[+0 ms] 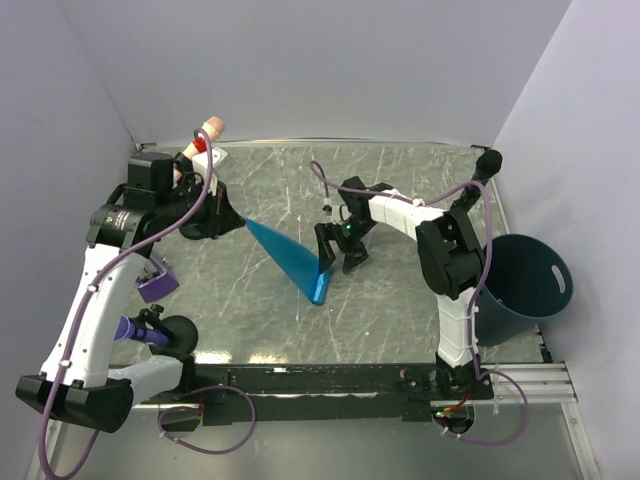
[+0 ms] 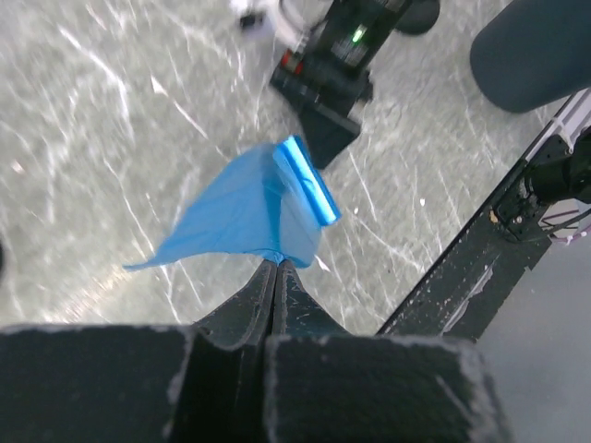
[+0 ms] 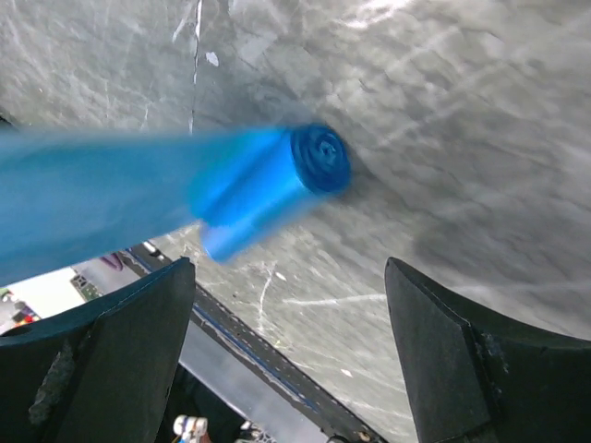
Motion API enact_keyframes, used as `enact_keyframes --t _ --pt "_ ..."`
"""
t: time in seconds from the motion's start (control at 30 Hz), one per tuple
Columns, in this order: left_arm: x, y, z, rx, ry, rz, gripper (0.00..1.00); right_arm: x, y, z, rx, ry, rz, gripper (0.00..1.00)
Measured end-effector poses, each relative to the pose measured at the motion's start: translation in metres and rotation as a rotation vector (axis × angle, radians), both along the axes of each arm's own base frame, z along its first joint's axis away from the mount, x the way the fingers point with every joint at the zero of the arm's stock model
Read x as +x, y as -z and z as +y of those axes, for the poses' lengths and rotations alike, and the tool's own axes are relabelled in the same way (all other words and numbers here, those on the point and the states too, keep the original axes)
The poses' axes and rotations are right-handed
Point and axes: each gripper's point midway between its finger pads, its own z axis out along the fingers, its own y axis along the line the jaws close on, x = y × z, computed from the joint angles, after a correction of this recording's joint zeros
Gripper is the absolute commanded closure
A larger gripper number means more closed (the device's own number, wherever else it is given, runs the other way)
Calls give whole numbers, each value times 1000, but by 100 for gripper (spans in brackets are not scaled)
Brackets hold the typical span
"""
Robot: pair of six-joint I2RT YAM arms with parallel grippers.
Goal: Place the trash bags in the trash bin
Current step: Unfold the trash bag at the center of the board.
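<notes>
While in left tool [image 2: 277,269], trash bags [image 2: 242,210].

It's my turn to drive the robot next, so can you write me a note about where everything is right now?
The left gripper: jaws shut on one end of the blue bag sheet, held up off the table.
The right gripper: jaws wide open, holding nothing, just short of the bag roll at the sheet's other end.
The bin: at the table's right edge, beside the right arm; no blue shows inside.
Done: the sheet is gripped.
Left: get sheet and roll into the bin.
</notes>
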Motion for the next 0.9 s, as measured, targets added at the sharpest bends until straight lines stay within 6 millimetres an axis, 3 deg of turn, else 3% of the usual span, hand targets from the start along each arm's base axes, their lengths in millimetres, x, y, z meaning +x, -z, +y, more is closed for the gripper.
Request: enact_keyframes --t 0.13,0.43,0.6,0.77,0.83,0.9 --pt "-3 -15 0 -1 18 -38 99 -5 8 6 -7 0 35 12" --pt "-12 -24 7 9 -1 -37 99 -14 15 27 -51 -34 25 22" --pt "-22 -36 11 8 -9 -69 99 -16 23 26 -134 -67 -27 27" --pt "-32 -44 13 9 -2 -109 99 -16 27 21 -159 -87 -46 61" --pt "-36 -40 14 11 -1 -107 97 -15 31 18 -166 -97 -45 87" --pt "-42 -32 15 17 1 -98 75 -16 32 20 -153 -118 -37 100"
